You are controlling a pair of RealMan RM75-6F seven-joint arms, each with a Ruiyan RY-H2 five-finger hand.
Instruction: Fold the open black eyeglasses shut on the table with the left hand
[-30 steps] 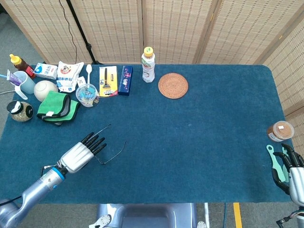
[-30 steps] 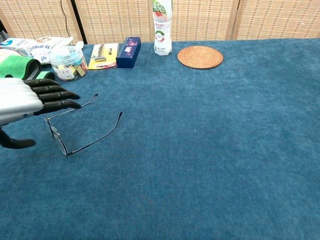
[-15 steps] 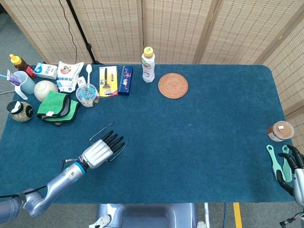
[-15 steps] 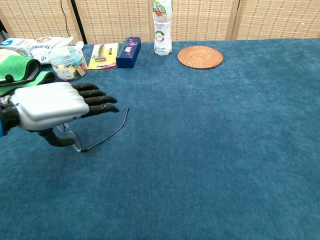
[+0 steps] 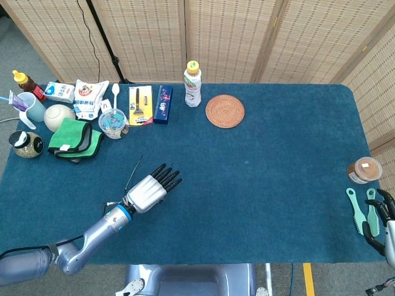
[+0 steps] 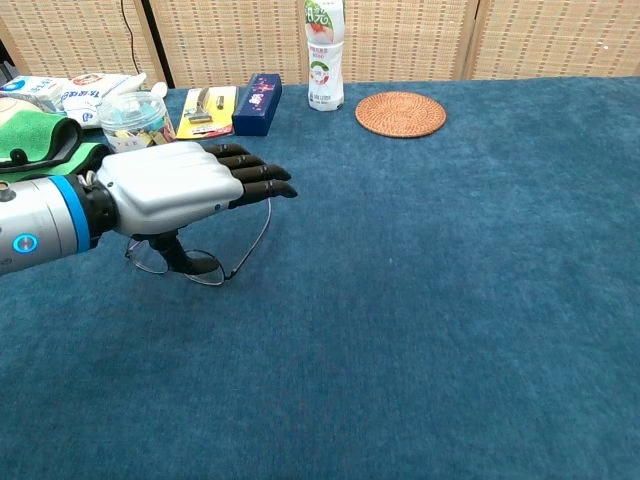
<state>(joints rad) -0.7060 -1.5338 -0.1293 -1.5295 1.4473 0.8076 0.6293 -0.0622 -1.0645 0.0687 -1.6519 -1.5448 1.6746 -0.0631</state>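
Left hand [image 6: 185,187] covers most of the black eyeglasses [image 6: 205,270] in chest view; only lower rims & one temple curve show below/right of it. In head view, glasses almost fully under the hand [image 5: 150,190], just a thin temple tip poking out upper left. Can't tell if fingers touch the frame or if temples are folded. Right hand [image 5: 384,216] cut off by right edge, lower right of head view; not in chest view, finger pose unclear. Left forearm cut by left frame edge in chest view.
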